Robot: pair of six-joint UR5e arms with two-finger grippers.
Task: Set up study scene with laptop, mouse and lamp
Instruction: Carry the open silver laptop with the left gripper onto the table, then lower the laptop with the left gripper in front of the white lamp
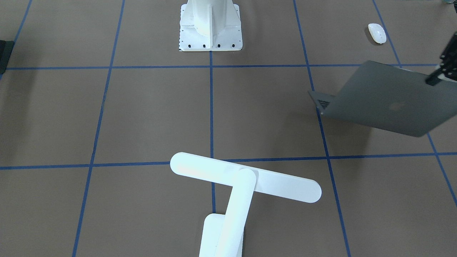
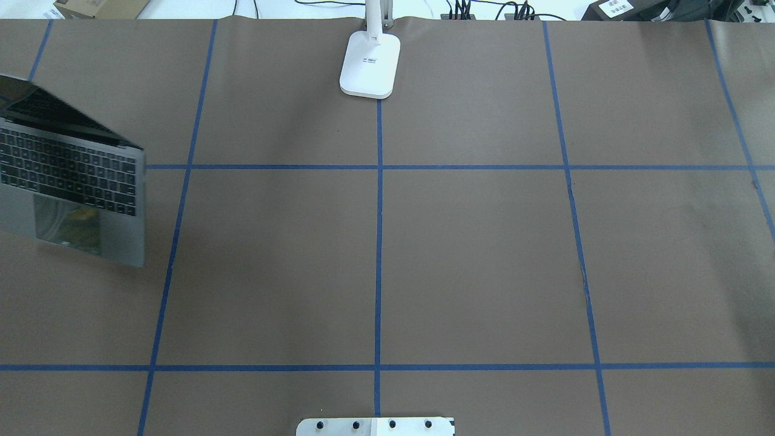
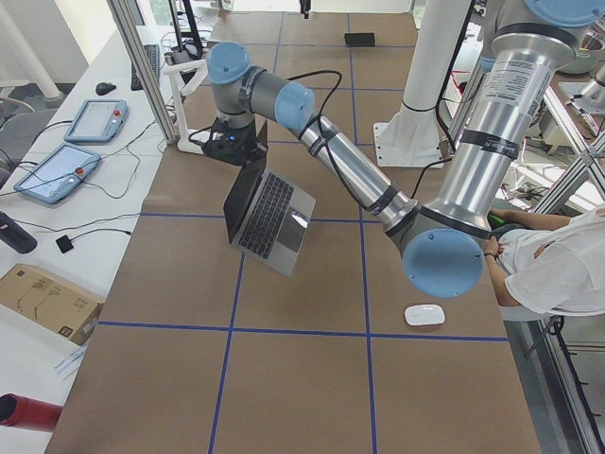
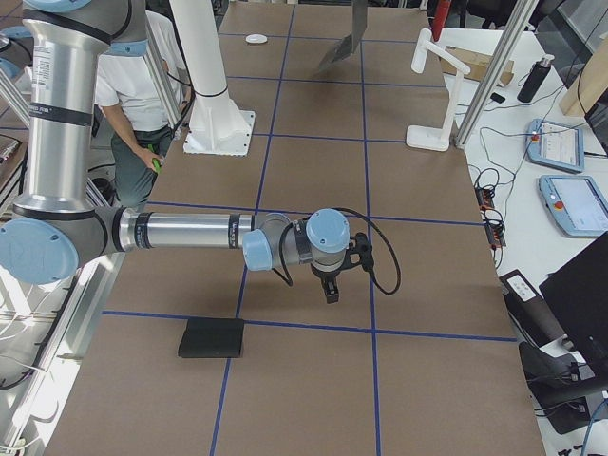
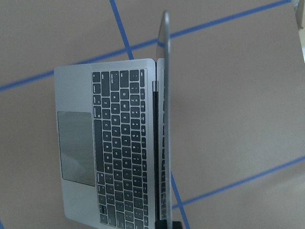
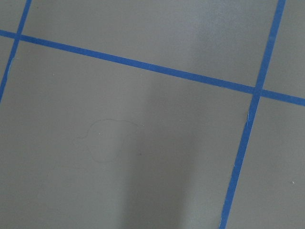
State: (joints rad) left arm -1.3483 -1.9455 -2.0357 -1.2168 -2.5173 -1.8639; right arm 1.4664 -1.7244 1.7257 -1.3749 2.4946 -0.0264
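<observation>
The space-grey laptop (image 1: 385, 101) hangs open in the air over the robot's left side of the table, with its keyboard in the overhead view (image 2: 66, 175) and the left wrist view (image 5: 119, 148). My left gripper (image 1: 436, 76) is shut on the top edge of its lid, which runs edge-on down to the fingers in the left wrist view (image 5: 167, 223). The white mouse (image 1: 377, 33) lies on the table behind the laptop, nearer the robot. The white lamp (image 1: 246, 178) stands at the far middle edge, and the overhead view shows its base (image 2: 370, 63). My right gripper (image 4: 329, 287) hovers over bare table, and it is open.
The white bolted pedestal (image 1: 210, 26) stands at the robot's side, middle. A flat black mat (image 4: 211, 337) lies on the robot's right end of the table. An operator (image 3: 558, 270) stands beside the robot. Tablets and cables (image 3: 57, 170) lie on the side bench beyond the lamp.
</observation>
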